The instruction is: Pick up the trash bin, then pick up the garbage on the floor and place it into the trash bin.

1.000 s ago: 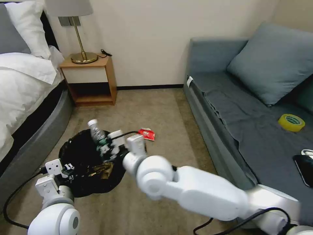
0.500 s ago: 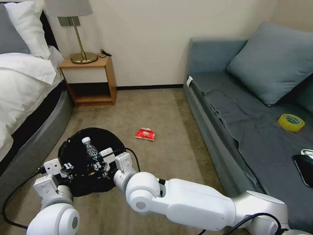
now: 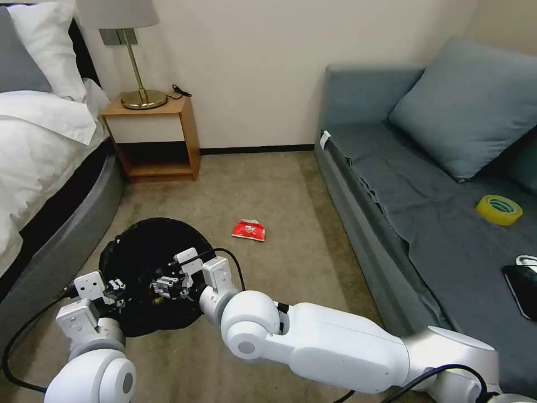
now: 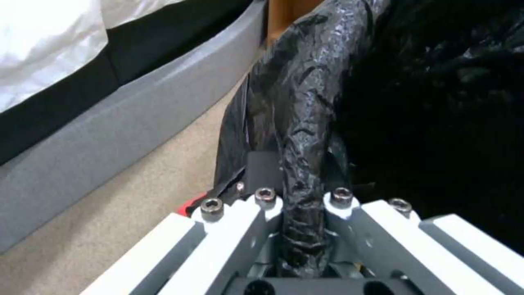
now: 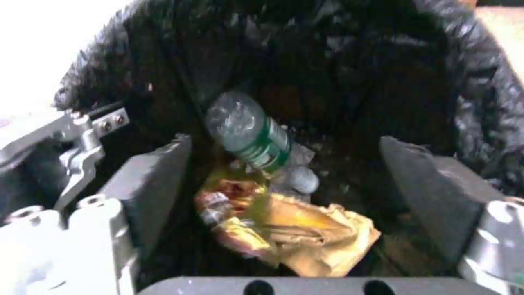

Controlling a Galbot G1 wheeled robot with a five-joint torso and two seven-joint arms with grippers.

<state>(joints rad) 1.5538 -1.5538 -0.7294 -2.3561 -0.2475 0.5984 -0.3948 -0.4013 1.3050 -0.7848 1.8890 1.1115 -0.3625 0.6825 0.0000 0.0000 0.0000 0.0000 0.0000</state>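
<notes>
Beige carpet (image 3: pixel 279 184), grey sofa (image 3: pixel 425 184), bed (image 3: pixel 39 145)

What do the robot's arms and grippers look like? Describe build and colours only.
Both arms are glossy white with rounded joint housings and black cables running alongside. The left gripper has white linkage bars with dark hex bolts. The right gripper has grey metal linkages and broad dark finger pads.

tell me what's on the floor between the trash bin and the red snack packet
Nothing: in the head view only bare carpet lies between the trash bin and the red snack packet.
</notes>
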